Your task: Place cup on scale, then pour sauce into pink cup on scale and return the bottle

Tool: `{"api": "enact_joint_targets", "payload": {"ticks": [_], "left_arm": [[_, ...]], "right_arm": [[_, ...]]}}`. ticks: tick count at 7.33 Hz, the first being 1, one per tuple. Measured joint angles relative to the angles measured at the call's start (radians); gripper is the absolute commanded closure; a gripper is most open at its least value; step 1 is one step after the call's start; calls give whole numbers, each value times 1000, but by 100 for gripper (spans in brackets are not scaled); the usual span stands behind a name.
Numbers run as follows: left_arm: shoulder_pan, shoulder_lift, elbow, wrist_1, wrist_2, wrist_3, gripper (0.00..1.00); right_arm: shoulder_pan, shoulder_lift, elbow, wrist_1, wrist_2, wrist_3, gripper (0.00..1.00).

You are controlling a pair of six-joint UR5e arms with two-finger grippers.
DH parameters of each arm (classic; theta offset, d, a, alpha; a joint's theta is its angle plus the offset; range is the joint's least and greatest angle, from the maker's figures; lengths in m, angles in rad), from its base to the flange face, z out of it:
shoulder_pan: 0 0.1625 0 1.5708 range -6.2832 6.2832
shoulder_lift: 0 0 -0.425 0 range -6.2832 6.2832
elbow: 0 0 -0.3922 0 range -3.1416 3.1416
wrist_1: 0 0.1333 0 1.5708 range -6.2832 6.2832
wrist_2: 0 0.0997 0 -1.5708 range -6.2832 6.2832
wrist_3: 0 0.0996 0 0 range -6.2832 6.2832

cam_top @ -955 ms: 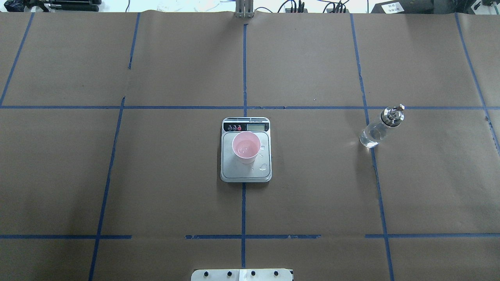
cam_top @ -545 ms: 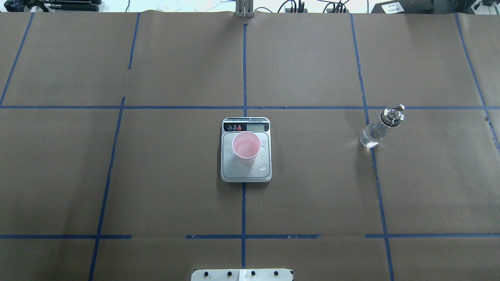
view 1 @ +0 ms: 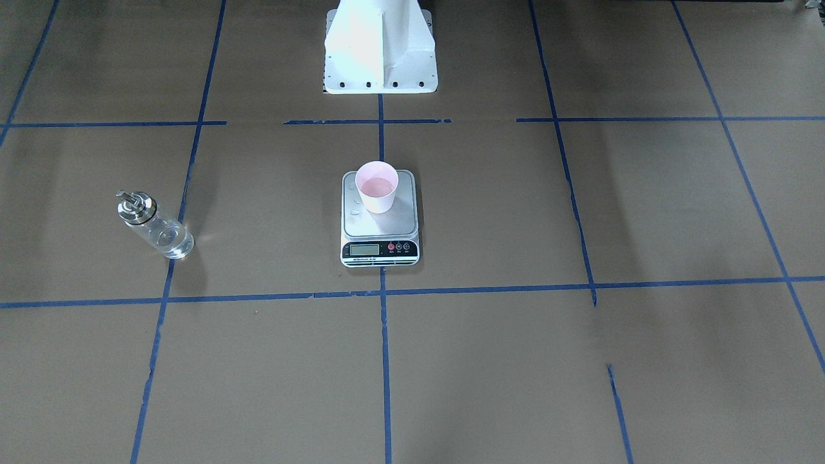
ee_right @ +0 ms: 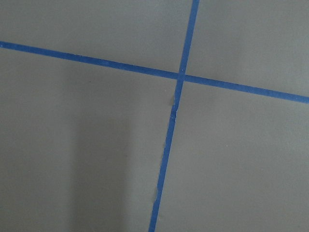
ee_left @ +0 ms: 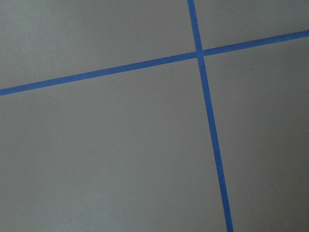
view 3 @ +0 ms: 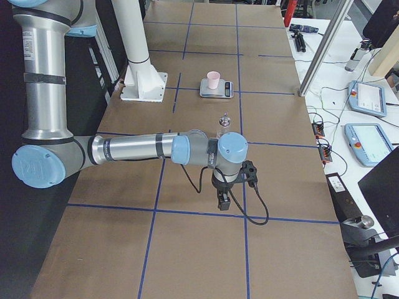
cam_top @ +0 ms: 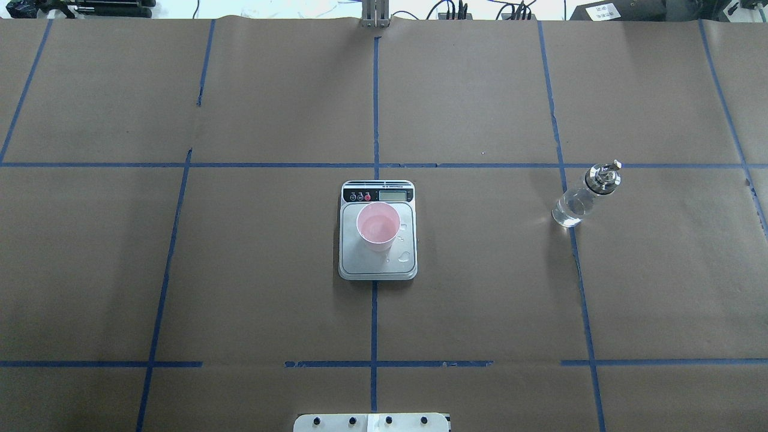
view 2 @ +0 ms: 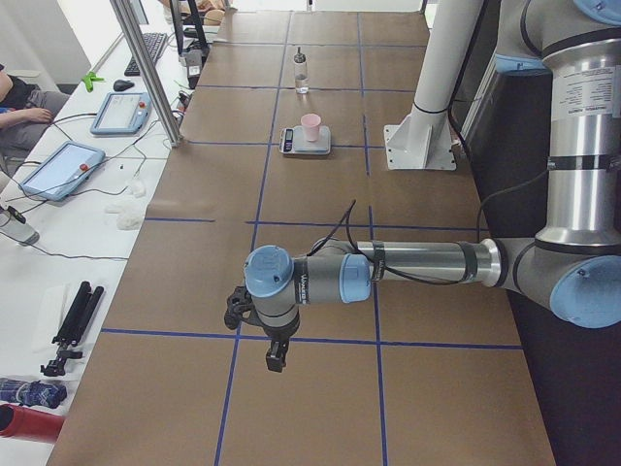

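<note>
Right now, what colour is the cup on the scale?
The cup is pale pink, inside and out; the overhead view shows it best.

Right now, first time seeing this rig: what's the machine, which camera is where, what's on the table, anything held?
Two robot arms share one paper-covered table marked with blue tape. Two pictures look down on it: one from behind the robot, one facing it. Two come from the table's ends; each shows its near arm stretched low, the left hand and right hand pointing down at bare paper. Open or shut is unclear. Two are wrist cameras, seeing only paper and tape. Mid-table sits a scale with a pink cup on it and droplets beside the cup. The glass bottle stands alone on the robot's right. Neither is held.
</note>
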Motion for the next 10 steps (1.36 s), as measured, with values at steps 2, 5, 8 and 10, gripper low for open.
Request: {"api": "enact_joint_targets", "payload": {"ticks": [2, 5, 8, 10], "left_arm": [[0, 0, 5, -2, 0, 1, 0], [0, -1, 3, -3, -1, 1, 0], [0, -5, 0, -3, -1, 0, 0], [0, -7, -2, -3, -1, -6, 0]], "right_arm": [[14, 0, -25, 9, 15, 15, 0], [17, 0, -99, 138, 18, 86, 0], [21, -3, -115, 190, 18, 137, 0], [24, -4, -115, 192, 18, 140, 0]]}}
